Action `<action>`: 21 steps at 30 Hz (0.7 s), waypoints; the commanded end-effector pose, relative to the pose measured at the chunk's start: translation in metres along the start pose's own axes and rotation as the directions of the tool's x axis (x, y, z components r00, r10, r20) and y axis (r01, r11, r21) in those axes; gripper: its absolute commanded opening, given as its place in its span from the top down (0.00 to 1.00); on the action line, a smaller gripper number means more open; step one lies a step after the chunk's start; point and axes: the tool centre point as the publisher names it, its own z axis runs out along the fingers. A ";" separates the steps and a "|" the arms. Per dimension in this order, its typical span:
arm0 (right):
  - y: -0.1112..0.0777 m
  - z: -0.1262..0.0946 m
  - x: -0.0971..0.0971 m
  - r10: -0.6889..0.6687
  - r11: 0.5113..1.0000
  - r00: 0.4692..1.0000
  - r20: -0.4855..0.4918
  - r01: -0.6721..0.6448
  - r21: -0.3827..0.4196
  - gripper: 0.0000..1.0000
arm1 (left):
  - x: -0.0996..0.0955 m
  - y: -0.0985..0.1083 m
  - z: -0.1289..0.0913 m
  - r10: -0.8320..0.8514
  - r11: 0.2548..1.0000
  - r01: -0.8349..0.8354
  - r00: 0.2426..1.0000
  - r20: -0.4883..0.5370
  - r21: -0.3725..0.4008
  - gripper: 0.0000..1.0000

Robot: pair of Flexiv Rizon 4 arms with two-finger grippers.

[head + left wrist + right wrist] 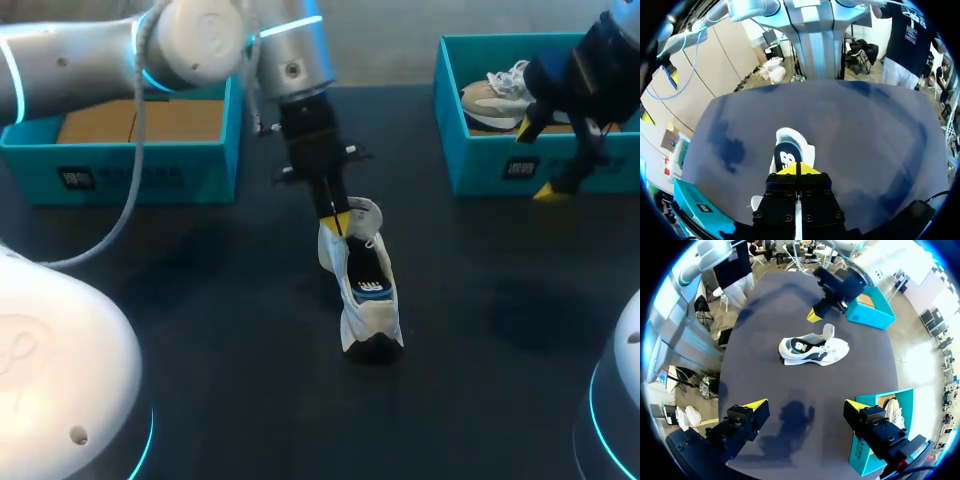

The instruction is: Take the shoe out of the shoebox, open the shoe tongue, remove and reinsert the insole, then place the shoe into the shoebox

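Observation:
A white shoe [362, 290] with a black and blue inside stands on the dark table near the middle, its heel toward the front edge. In the right wrist view the shoe [812, 351] has its tongue [828, 331] sticking up. My left gripper [338, 222] hangs just over the shoe's tongue, fingers shut. The right wrist view shows this left gripper [815, 316] a little apart from the tongue, holding nothing. In its own view the left gripper [798, 169] is over the shoe [789, 152]. My right gripper [540, 160] stands open over the right shoebox [480, 165], empty [806, 407].
The teal right shoebox [867, 460] holds a second, beige shoe [495, 95]. A teal left shoebox [140, 165] with brown cardboard inside stands at the back left; it also shows as the left shoebox [872, 310] behind my left arm.

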 end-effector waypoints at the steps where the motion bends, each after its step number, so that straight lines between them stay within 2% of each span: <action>1: -0.001 0.001 0.003 0.000 1.000 1.000 0.006 0.000 -0.001 0.00 | -0.005 -0.001 0.005 -0.008 0.999 0.003 0.996 -0.093 -0.051 1.00; 4: -0.001 0.001 0.003 0.000 1.000 1.000 0.006 0.000 -0.001 0.00 | -0.004 0.000 0.011 -0.010 0.997 0.002 0.995 -0.104 -0.079 1.00; 17: -0.001 0.001 0.003 0.000 1.000 1.000 0.006 0.000 -0.001 0.00 | 0.006 0.006 0.047 -0.023 0.996 0.016 0.996 -0.082 -0.085 1.00; 21: -0.001 0.001 0.003 0.000 1.000 1.000 0.006 0.000 -0.001 0.00 | 0.004 0.008 0.056 -0.031 0.991 0.021 0.997 -0.075 -0.133 1.00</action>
